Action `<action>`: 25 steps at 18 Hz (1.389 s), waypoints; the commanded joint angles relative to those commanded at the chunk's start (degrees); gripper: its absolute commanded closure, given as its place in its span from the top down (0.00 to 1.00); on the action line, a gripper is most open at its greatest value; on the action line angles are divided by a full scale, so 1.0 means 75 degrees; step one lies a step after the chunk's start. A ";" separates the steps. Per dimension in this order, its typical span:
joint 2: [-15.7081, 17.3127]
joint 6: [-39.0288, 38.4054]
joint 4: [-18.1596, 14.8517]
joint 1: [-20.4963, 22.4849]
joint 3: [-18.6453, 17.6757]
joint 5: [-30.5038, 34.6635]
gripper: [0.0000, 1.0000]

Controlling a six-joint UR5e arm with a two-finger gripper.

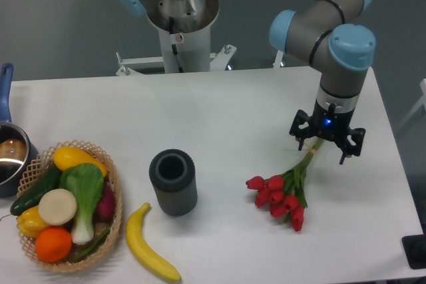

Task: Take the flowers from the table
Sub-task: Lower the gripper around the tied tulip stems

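Note:
The flowers (pixel 285 193), red tulips on long green stems, lie on the white table (pixel 226 111) at the right, blooms toward the front and stems pointing back right. My gripper (pixel 325 145) hangs straight down over the upper stems, open, with a finger on each side of them. Its body hides the stem ends.
A dark grey cylinder cup (pixel 173 181) stands mid-table. A banana (pixel 149 244) lies in front of it. A wicker basket (pixel 114 199) of vegetables sits front left, with a pot (pixel 9 157) at the left edge. The arm's base (pixel 181 24) is behind the table.

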 joint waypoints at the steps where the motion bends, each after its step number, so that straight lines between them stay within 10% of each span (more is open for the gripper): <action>1: -0.0024 0.0362 0.0000 0.0012 0.0000 0.0129 1.00; 25: -0.0821 0.1163 -0.0223 -0.0012 0.0188 -0.0127 1.00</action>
